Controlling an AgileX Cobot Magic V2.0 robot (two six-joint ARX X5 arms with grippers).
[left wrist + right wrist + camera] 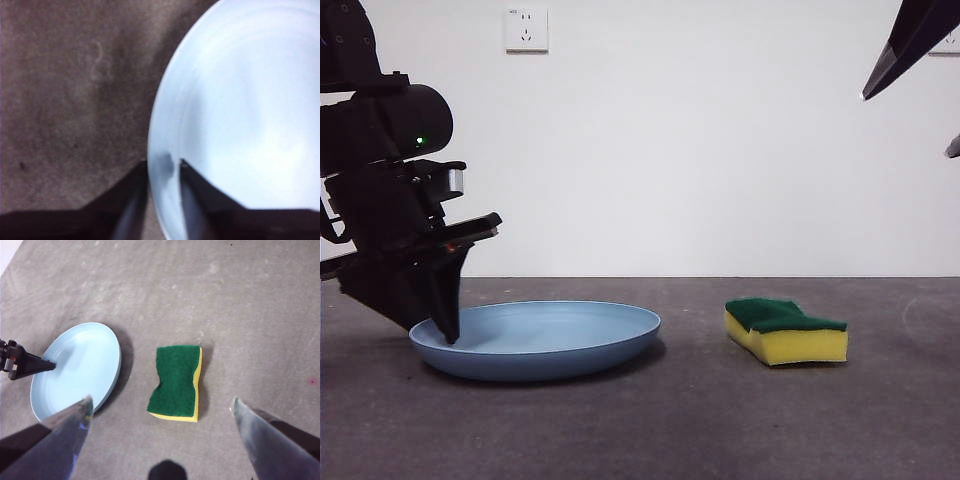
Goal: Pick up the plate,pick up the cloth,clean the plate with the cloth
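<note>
Where the left gripper (164, 167) meets the plate (560, 335), its two fingers stand either side of the raised rim, one outside over the surface (720, 420) and one inside over the well, with only a narrow gap between them. The left wrist view does not settle whether they already pinch the rim or merely bracket it, so I cannot tell whether the hold is made. The plate lies flat on the grey surface, light blue, wide and shallow. It looks like thin, stiff plastic: light to lift, unlikely to break, but smooth enough to slip or swing if held by a small bite at one edge. The rim is the only part that offers a grip, and a deep, firm bite there would best stop the far side from drooping.

The cloth (176, 381), in fact a wavy-edged sponge, sits well apart from the plate, green scouring face up and yellow foam below. It should be soft, very light and springy, so it will squash under pressure; its narrow waist looks the natural place to hold. The right gripper (162, 407) hangs high above it, fingers spread wide, touching nothing.
</note>
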